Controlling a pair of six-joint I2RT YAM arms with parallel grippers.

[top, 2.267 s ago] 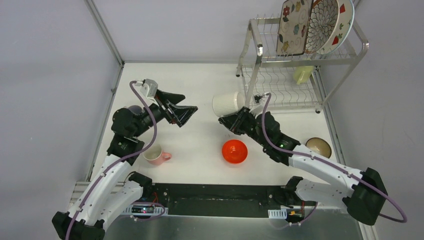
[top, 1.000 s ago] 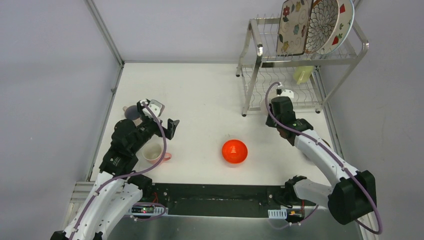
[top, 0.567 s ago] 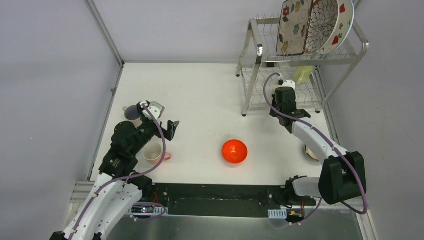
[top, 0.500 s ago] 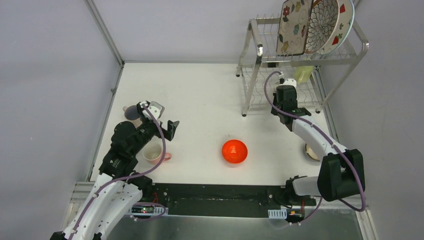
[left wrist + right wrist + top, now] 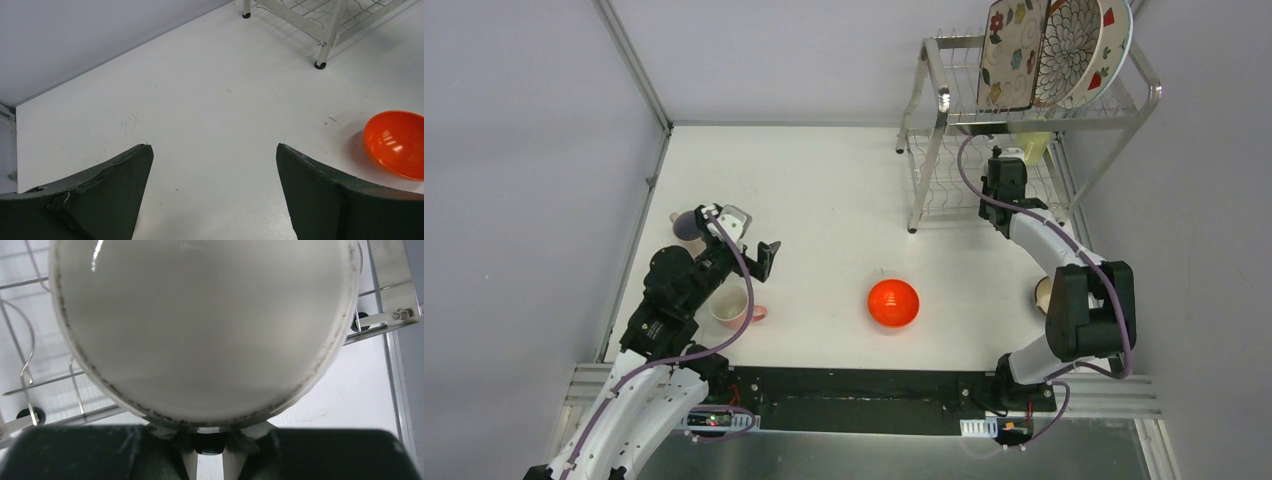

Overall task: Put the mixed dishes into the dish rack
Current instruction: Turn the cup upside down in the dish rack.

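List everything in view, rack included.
dish rack: 1, silver, far right
floral plate: 1, cream, upper shelf
petal plate: 1, brown-white, upper shelf
strawberry plate: 1, white, upper shelf
yellow cup: 1, yellow, lower shelf
white cup: 1, white, in right claw
red bowl: 1, red-orange, table centre
pink cup: 1, pink, by left arm
dark cup: 1, dark, behind left arm
pale bowl: 1, pale, mostly behind right arm
left claw: 1, black, open over table
right claw: 1, black, shut on white cup

I am not making out any readable writing, label, brand or number anywhere; the plates [image 5: 1012, 55] standing on the dish rack [image 5: 943, 100] are showing only painted patterns.
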